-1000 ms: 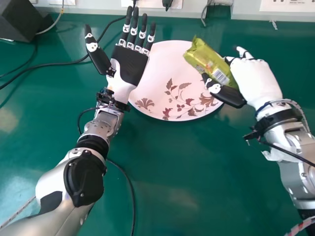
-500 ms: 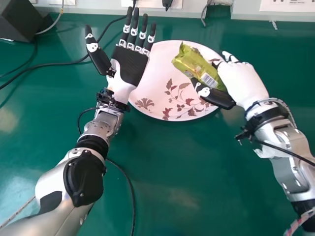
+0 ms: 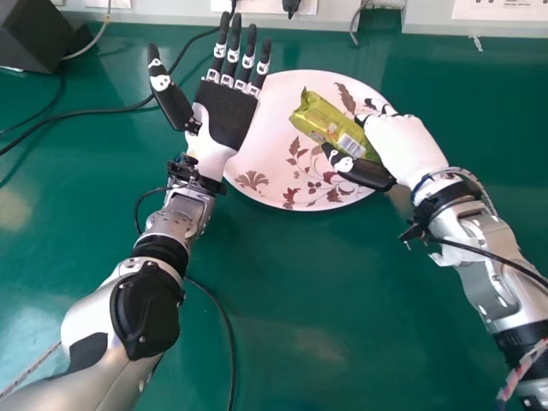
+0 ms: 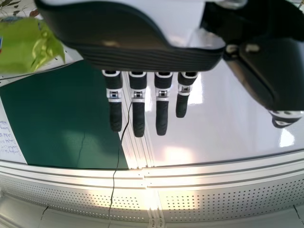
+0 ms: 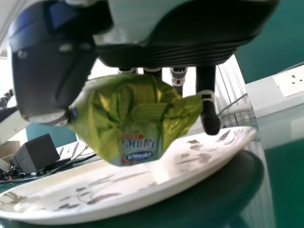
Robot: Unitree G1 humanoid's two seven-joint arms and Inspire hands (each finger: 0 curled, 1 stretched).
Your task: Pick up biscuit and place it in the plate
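My right hand [image 3: 401, 147] is over the right part of the plate [image 3: 265, 171] in the head view, its thumb and fingers pinching the green biscuit packet [image 3: 330, 122]. In the right wrist view the packet [image 5: 137, 114] is held between thumb and fingers of the hand [image 5: 190, 45], raised above the plate [image 5: 142, 190]. My left hand [image 3: 224, 120] lies over the plate's left edge, palm up, fingers straight; the left wrist view shows the hand [image 4: 137, 52] with the packet [image 4: 28, 45] off to one side.
A dark box [image 3: 36, 34] stands at the table's back left, with black cables [image 3: 81, 113] running from it toward the left hand. Another cable [image 3: 224, 321] lies beside the left forearm. White wall sockets [image 3: 501, 10] line the back edge.
My right hand has moved left with the packet, carrying it from the plate's right edge farther over the plate. The left hand has stayed still.
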